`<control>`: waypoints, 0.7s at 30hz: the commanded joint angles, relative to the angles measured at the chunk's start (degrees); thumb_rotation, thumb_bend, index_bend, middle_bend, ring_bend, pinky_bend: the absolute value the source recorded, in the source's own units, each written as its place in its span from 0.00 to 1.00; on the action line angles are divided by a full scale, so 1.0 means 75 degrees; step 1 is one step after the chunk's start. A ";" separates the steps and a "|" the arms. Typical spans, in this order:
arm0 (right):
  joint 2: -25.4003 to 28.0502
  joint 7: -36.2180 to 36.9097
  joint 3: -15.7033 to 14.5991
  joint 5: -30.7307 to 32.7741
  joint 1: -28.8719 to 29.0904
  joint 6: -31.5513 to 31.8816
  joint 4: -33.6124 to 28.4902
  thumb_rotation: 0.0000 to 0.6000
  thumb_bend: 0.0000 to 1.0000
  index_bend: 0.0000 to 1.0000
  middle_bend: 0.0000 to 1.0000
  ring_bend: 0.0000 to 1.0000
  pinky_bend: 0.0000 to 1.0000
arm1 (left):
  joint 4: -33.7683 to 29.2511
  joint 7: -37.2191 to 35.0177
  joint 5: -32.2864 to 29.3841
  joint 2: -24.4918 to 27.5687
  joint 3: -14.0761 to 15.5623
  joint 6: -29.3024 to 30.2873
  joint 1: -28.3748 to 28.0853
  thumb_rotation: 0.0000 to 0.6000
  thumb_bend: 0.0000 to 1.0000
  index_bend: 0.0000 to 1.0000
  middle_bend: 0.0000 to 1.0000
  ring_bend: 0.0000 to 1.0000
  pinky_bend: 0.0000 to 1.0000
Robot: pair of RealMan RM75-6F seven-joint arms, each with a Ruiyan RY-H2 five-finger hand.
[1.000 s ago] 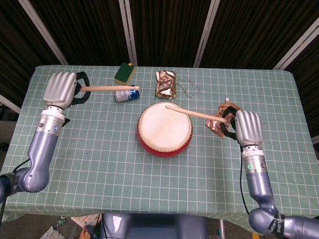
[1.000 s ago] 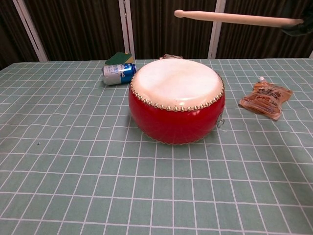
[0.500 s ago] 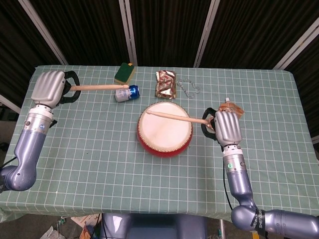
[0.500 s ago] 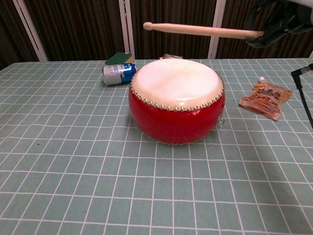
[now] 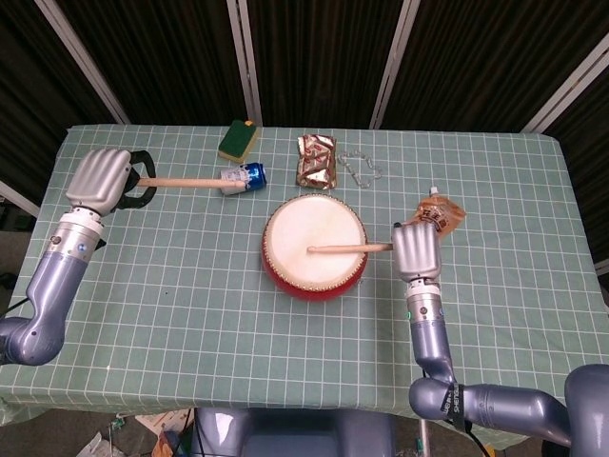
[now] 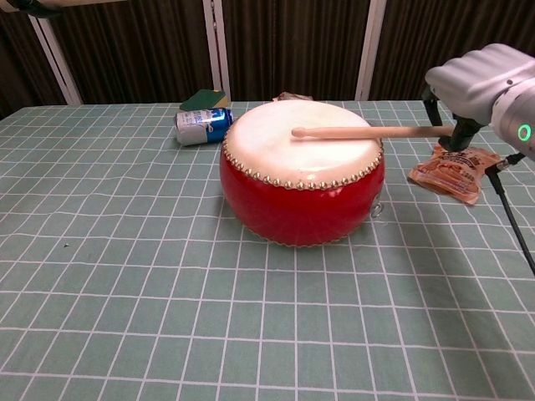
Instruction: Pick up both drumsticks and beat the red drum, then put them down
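Drumstick (image 5: 348, 248) in the right hand (image 5: 415, 250) lies nearly level across the red drum (image 5: 315, 246), its long axis running from that hand out toward the robot's left, with the tip over the middle of the skin; in the chest view the tip appears to be at or just above the drumhead, though contact cannot be told for sure; the right hand is closed around the butt of the stick and sits just beside the drum's rim on its right side.

Left hand (image 5: 99, 177) is well apart from the drum, off to its far left and farther back on the counter (image 5: 190, 314); it grips the second drumstick (image 5: 190, 181), whose shaft points from the hand toward the right, the tip reaching the blue can (image 5: 243, 177) rather than the drum; the right hand is therefore much the nearer to the drum, and the left would probably have to swing inward and forward before its stick could strike.

Beyond the left stick's tip lies a green and yellow sponge (image 5: 239, 140); a foil packet (image 5: 317, 159) lies behind the drum; an orange pouch (image 5: 441, 211) rests just behind the right hand, close enough that it could be brushed when the stick is set down there; the can likewise stands in the line of the left stick.
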 commanded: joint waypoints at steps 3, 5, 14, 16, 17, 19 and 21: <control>0.0552 0.1715 0.0796 -0.0207 -0.0317 0.0888 -0.0868 1.00 0.69 0.97 1.00 1.00 1.00 | -0.0146 0.0060 0.0018 0.0004 0.0000 0.0102 -0.0027 1.00 0.51 0.78 1.00 1.00 1.00; 0.0825 0.2275 0.0995 -0.0332 -0.0556 0.0987 -0.1245 1.00 0.69 0.97 1.00 1.00 1.00 | -0.0264 0.0162 0.0015 -0.0001 0.0003 0.0177 -0.0059 1.00 0.51 0.78 1.00 1.00 1.00; 0.2100 0.4341 0.1059 -0.0857 -0.1745 0.0859 -0.2160 1.00 0.69 0.97 1.00 1.00 1.00 | -0.0802 0.1164 -0.0375 -0.0330 0.0118 0.0462 -0.0476 1.00 0.51 0.78 1.00 1.00 1.00; 0.2285 0.4759 0.0988 -0.0902 -0.1961 0.0697 -0.2155 1.00 0.69 0.97 1.00 1.00 1.00 | -0.0835 0.1446 -0.0536 -0.0495 0.0154 0.0527 -0.0620 1.00 0.51 0.78 1.00 1.00 1.00; 0.2378 0.4993 0.0951 -0.0926 -0.2073 0.0599 -0.2121 1.00 0.69 0.97 1.00 1.00 1.00 | -0.0834 0.1610 -0.0635 -0.0614 0.0168 0.0576 -0.0713 1.00 0.51 0.78 1.00 1.00 1.00; 0.2502 0.5339 0.0899 -0.0952 -0.2222 0.0428 -0.2013 1.00 0.69 0.97 1.00 1.00 1.00 | -0.0800 0.1879 -0.0816 -0.0819 0.0186 0.0658 -0.0871 1.00 0.51 0.78 1.00 1.00 1.00; 0.2619 0.5669 0.0857 -0.0988 -0.2339 0.0226 -0.1904 1.00 0.69 0.97 1.00 1.00 1.00 | -0.0732 0.2135 -0.1034 -0.1029 0.0187 0.0736 -0.1036 1.00 0.51 0.78 1.00 1.00 1.00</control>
